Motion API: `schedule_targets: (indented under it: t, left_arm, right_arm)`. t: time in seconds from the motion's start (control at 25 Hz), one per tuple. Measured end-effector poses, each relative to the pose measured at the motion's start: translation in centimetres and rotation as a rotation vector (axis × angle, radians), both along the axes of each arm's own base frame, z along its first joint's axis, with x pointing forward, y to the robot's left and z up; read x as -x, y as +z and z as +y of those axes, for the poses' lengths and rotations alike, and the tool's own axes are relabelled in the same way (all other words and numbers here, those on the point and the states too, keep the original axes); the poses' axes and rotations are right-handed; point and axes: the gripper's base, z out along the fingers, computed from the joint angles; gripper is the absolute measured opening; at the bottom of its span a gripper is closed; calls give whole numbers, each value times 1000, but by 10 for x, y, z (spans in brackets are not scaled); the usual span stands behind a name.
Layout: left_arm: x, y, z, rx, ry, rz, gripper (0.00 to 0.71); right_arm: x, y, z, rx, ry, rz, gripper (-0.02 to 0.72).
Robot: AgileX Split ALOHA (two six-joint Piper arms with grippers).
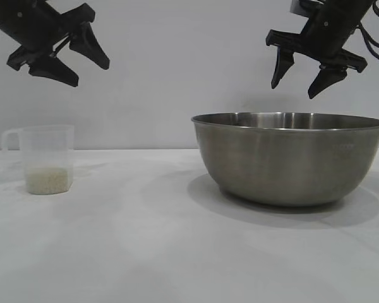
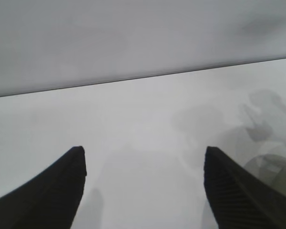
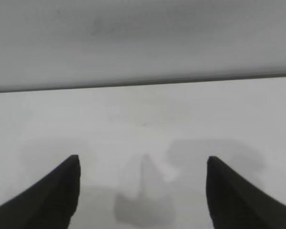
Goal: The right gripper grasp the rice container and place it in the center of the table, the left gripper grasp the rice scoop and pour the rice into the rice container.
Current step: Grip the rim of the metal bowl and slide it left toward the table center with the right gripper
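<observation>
wide flat plain white table (image 1: 177, 252) underneath everything, smooth and matte, meeting a pale wall behind. on its right side in the exterior view, resting upright, a large round brushed stainless-steel bowl, the rice container (image 1: 289, 158), with a thin rolled rim and a soft shadow spread around its base. above that bowl's right half, well clear of the rim, the right gripper (image 1: 301, 77), a black claw with two pointed angular fingers and thick black cables: fingers spread wide, pointing down, gripping nothing. same spread seen in the right wrist view (image 3: 142, 191), only bare tabletop between the tips. high at the left, the left gripper (image 1: 74, 68), a matching black claw without visible cables: fingers parted, nothing held, hanging above and apart from the cup below. in the left wrist view (image 2: 143, 183), likewise only tabletop between the tips. near the left edge, standing upright on the table and well apart from the bowl, a small translucent plastic measuring cup with a loop handle, the rice scoop (image 1: 44, 158). at its bottom, a shallow layer of tiny off-white grains, the rice (image 1: 48, 180).
</observation>
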Motion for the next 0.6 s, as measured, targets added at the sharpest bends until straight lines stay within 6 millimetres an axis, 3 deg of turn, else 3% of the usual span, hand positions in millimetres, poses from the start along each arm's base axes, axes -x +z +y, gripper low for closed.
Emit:
schedule_targets:
  t: [0.24,0.36,0.44,0.6]
  left_arm:
    - [0,0,0,0,-3,0,468]
    - [0,0,0,1,-5,1,468]
    - [0,0,-1,2,-7,1,468]
    - [0,0,-1,4,-7,2,468]
  right_arm:
    - [27,26,-6,101,78,134,472]
    - [40,27,-7,120,111,256,472]
    - [48,24,-8,133,133,347,410]
    - [55,23,-9,139,147,418,417]
